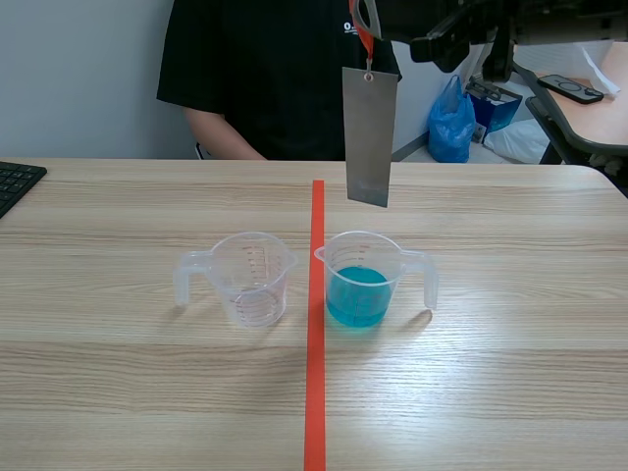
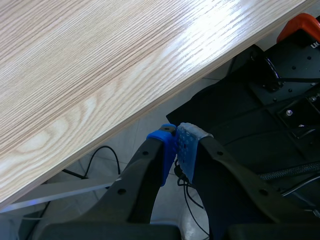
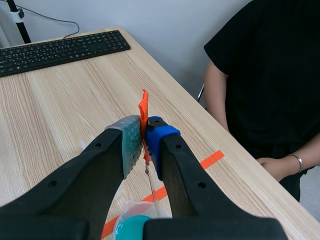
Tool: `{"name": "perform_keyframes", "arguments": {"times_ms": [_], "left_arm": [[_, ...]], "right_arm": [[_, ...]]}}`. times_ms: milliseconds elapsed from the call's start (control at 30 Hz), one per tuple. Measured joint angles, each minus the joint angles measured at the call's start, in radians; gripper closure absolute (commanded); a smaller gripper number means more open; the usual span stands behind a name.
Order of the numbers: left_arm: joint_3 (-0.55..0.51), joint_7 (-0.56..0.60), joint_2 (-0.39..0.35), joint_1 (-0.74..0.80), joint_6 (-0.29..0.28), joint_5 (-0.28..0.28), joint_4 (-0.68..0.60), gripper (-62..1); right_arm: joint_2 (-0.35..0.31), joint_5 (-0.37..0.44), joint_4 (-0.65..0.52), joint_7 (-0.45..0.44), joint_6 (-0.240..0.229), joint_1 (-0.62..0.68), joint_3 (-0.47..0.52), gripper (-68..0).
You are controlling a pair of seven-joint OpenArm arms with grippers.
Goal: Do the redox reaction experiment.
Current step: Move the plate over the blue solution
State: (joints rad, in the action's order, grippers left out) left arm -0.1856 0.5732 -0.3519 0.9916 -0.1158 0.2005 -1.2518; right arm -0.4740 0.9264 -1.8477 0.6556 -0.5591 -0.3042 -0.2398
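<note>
A grey metal plate (image 1: 370, 135) hangs upright from an orange strap (image 1: 365, 34), just above and behind the clear cup of blue liquid (image 1: 363, 280). My right gripper (image 3: 145, 135) is raised over the table and shut on the orange strap (image 3: 143, 107); the blue cup (image 3: 131, 220) lies straight below it. An empty clear measuring cup (image 1: 250, 278) stands left of the red tape line (image 1: 316, 324). My left gripper (image 2: 176, 145) is shut on nothing, low beside the table edge (image 2: 100, 75), and does not appear in the scene view.
A person in a black shirt (image 1: 265, 69) sits across the table, with a hand (image 3: 277, 167) below its far edge. A black keyboard (image 1: 15, 182) lies at the table's far left. A blue bag (image 1: 451, 123) sits on the floor behind.
</note>
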Motion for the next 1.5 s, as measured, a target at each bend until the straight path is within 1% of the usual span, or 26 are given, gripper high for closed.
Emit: {"name": "perform_keyframes", "arguments": {"times_ms": [100, 167, 233, 267, 333, 400, 533, 600, 700, 867, 900, 1000, 1133, 1233, 1300, 1400, 1500], "left_arm": [[0.0, 0.0, 0.0, 0.0, 0.0, 0.0, 0.0, -4.0], [0.0, 0.001, 0.0, 0.0, 0.0, 0.0, 0.0, -4.0], [0.0, 0.026, 0.0, 0.002, 0.0, -0.006, 0.0, -4.0], [0.0, 0.054, -0.001, 0.006, 0.0, -0.02, 0.0, -4.0], [0.0, 0.099, -0.007, 0.022, 0.0, -0.064, -0.001, -4.0], [0.0, 0.114, -0.033, 0.045, -0.003, -0.118, -0.001, -4.0], [0.0, 0.112, -0.132, 0.063, -0.008, -0.216, -0.001, -4.0], [0.0, 0.112, -0.19, 0.057, -0.02, -0.275, -0.001, -4.0], [0.0, 0.099, -0.278, 0.046, -0.08, -0.368, -0.001, -4.0], [0.0, 0.082, -0.407, 0.004, -0.148, -0.484, -0.001, -4.0], [0.0, 0.08, -0.433, -0.006, -0.154, -0.507, -0.001, -4.0], [0.0, 0.055, -0.509, -0.048, -0.211, -0.569, -0.001, -4.0], [0.0, -0.012, -0.623, -0.137, -0.316, -0.697, -0.001, -4.0], [0.0, -0.077, -0.702, -0.234, -0.372, -0.799, -0.001, -4.0], [0.0, -0.1, -0.742, -0.299, -0.416, -0.855, -0.002, -4.0], [0.013, -0.122, -0.774, -0.402, -0.485, -0.91, -0.004, -4.0], [0.079, -0.143, -0.78, -0.525, -0.536, -0.931, -0.005, -4.0]], "right_arm": [[-0.01, 0.028, 0.0, -0.003, -0.004, 0.0, 0.0, -1.7], [-0.027, 0.029, 0.0, -0.028, -0.006, 0.001, -0.002, -1.7], [-0.043, 0.034, 0.0, -0.045, -0.007, 0.006, -0.002, -1.7], [-0.048, 0.035, 0.0, -0.045, -0.008, 0.009, -0.002, -1.7], [-0.05, 0.035, 0.0, -0.045, -0.011, 0.021, -0.002, -1.7], [-0.05, 0.035, 0.001, -0.044, -0.011, 0.033, -0.003, -1.7], [-0.05, 0.035, 0.001, -0.044, -0.011, 0.036, -0.003, -1.7], [-0.05, 0.035, 0.001, -0.044, -0.011, 0.036, -0.003, -1.7], [-0.05, 0.035, 0.001, -0.044, -0.011, 0.036, -0.003, -1.7], [-0.05, 0.035, 0.001, -0.044, -0.011, 0.036, -0.003, -1.7], [-0.05, 0.035, 0.001, -0.043, -0.011, 0.037, -0.003, -1.7], [-0.05, 0.035, 0.001, -0.04, -0.011, 0.037, -0.003, -1.7], [-0.05, 0.035, 0.001, -0.036, -0.015, 0.04, -0.003, -1.7], [-0.05, 0.035, 0.001, -0.037, -0.015, 0.04, -0.003, -1.7], [-0.05, 0.035, 0.002, -0.036, -0.015, 0.04, -0.003, -1.7], [-0.05, 0.035, 0.002, -0.036, -0.015, 0.04, -0.003, -1.7], [-0.05, 0.035, 0.002, -0.036, -0.015, 0.04, -0.003, -1.7]]}}
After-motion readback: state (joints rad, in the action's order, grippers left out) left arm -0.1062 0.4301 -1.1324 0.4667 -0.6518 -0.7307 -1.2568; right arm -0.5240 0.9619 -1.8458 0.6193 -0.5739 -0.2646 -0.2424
